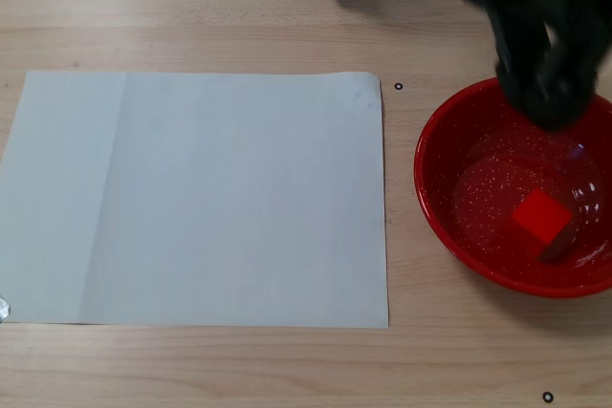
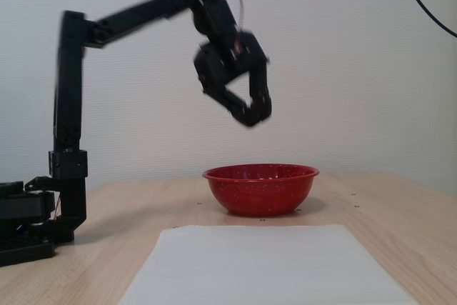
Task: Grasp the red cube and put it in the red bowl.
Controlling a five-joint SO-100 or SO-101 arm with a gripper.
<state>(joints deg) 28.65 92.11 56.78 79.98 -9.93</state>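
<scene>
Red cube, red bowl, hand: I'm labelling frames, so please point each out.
red cube (image 1: 542,216): downward-looking fixed view, top face.
red bowl (image 2: 258,196): side-on fixed view, outer wall.
hand (image 2: 251,114): side-on fixed view, between fingertips.
</scene>
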